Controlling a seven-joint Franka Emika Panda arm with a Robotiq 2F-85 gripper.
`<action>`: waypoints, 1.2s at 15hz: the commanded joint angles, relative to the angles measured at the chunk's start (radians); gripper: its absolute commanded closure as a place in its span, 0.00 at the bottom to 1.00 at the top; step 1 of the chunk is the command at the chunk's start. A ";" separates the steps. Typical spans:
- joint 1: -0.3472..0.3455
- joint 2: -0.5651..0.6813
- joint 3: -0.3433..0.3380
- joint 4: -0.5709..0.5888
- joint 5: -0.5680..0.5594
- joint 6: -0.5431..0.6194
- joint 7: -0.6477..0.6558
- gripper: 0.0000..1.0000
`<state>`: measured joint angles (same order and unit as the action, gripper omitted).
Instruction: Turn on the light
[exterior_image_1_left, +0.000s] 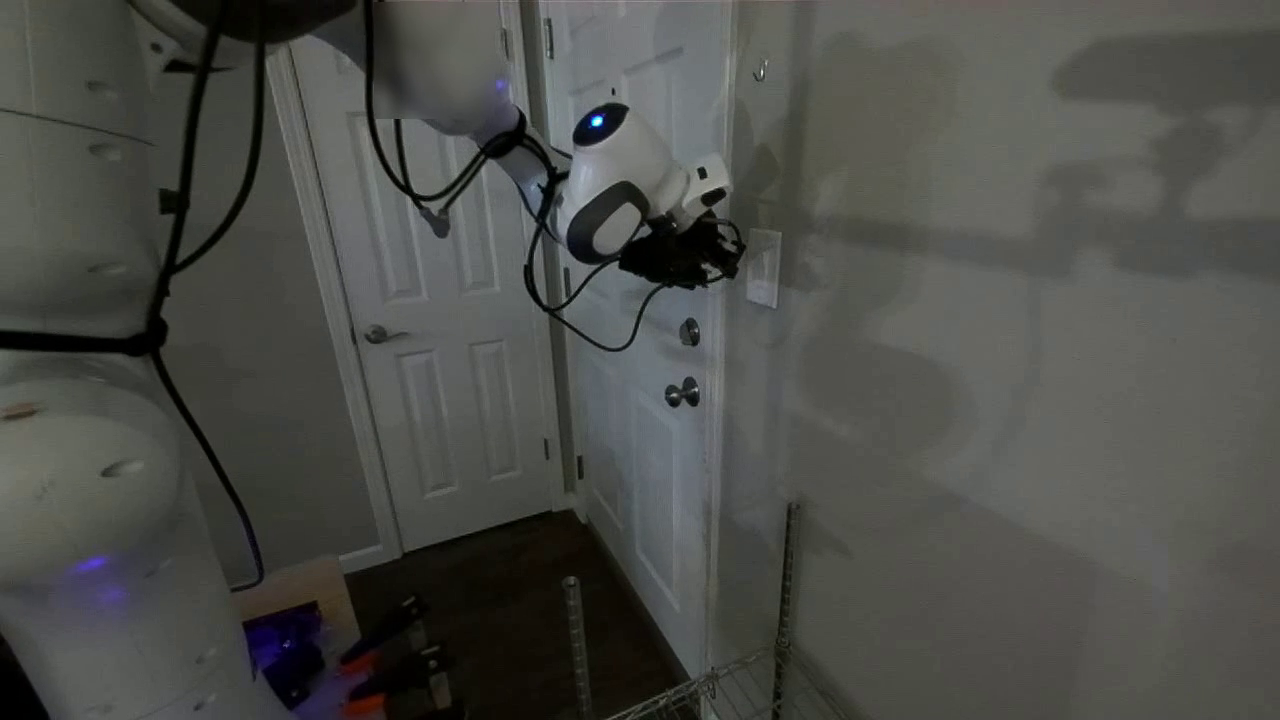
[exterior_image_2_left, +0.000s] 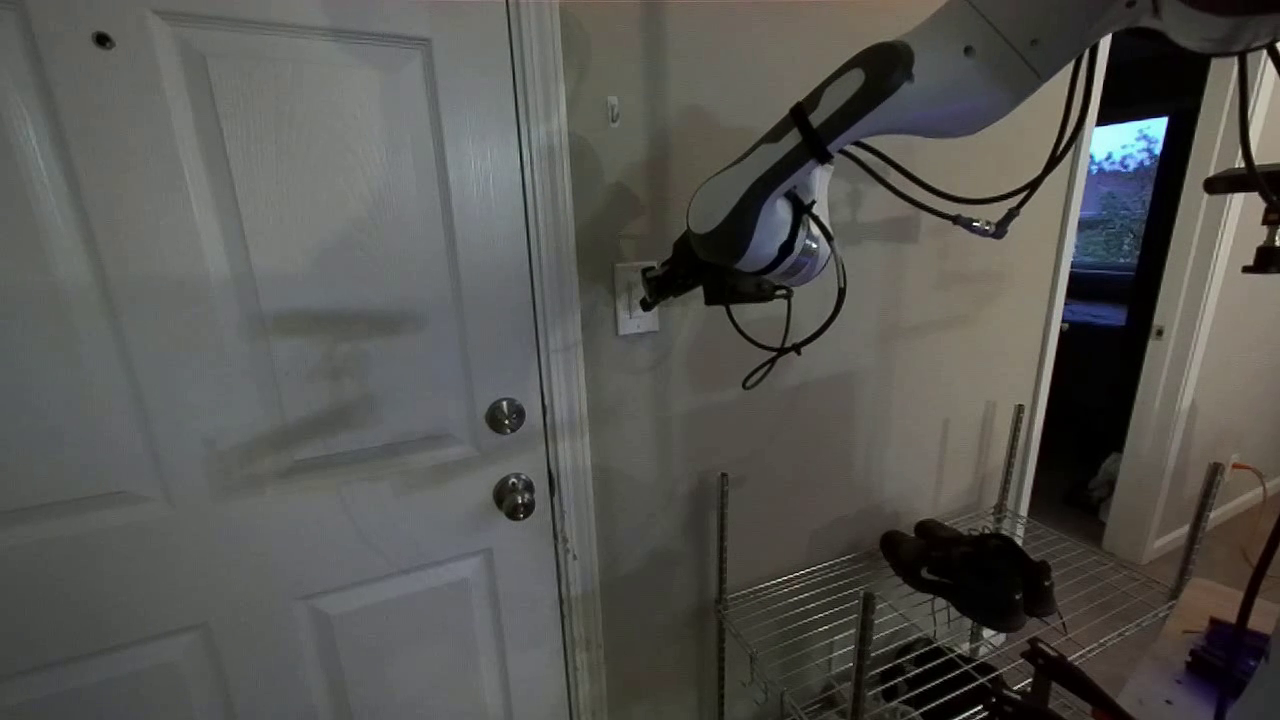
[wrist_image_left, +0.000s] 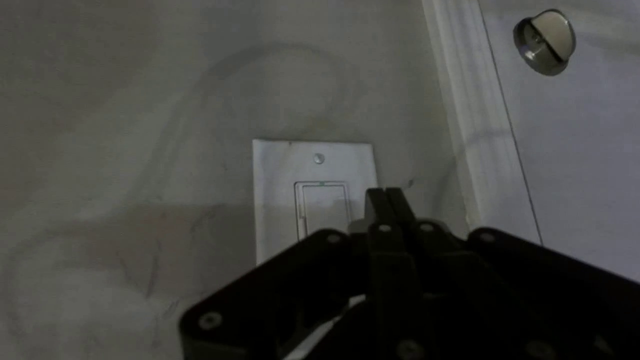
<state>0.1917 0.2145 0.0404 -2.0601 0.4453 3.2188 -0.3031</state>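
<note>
By the door frame (exterior_image_2_left: 560, 300): gripper (exterior_image_2_left: 648, 288) standing close to the light switch (exterior_image_2_left: 629, 300)

Wrist view: the light switch (wrist_image_left: 312, 200), a pale rectangular plate, is showing on the wall (wrist_image_left: 150, 110), partly hidden behind the gripper (wrist_image_left: 385, 192). The gripper's two fingertips (wrist_image_left: 376, 202) are pressing together side by side, overlapping the plate edge nearer the door frame; whether they are touching the plate, I cannot say. A screw (wrist_image_left: 319, 158) and an inset panel (wrist_image_left: 327, 207) are showing on the plate. On the door (wrist_image_left: 575, 175), a round metal fitting (wrist_image_left: 545, 42) is sitting near the door frame.

In an exterior view, the arm (exterior_image_1_left: 430, 70) is hanging in front of two white doors (exterior_image_1_left: 640, 470), its gripper (exterior_image_1_left: 736, 252) appearing just beside the light switch (exterior_image_1_left: 764, 268). Jaw spacing is not resolving here. A deadbolt (exterior_image_1_left: 690, 332) and a round knob (exterior_image_1_left: 683, 392) are sitting lower on the door next to the switch. Shadows (exterior_image_1_left: 1160, 200) are falling across the wall.

In an exterior view, the gripper (exterior_image_2_left: 648, 288) is covering part of the light switch (exterior_image_2_left: 629, 300), on the side away from the door frame. Cables (exterior_image_2_left: 795, 349) are looping below the arm. Dark shoes (exterior_image_2_left: 970, 575) are resting on a wire rack (exterior_image_2_left: 864, 640), and a window (exterior_image_2_left: 1120, 190) is showing through the doorway (exterior_image_2_left: 1090, 400).
</note>
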 joint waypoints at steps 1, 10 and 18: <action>-0.023 0.035 0.000 0.035 -0.133 0.044 0.138 0.97; 0.137 0.127 -0.203 0.149 -0.105 0.036 0.163 0.97; 0.190 0.103 -0.249 0.129 -0.083 0.013 0.216 0.98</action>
<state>0.3584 0.3097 -0.1850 -1.9486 0.3462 3.2308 -0.1200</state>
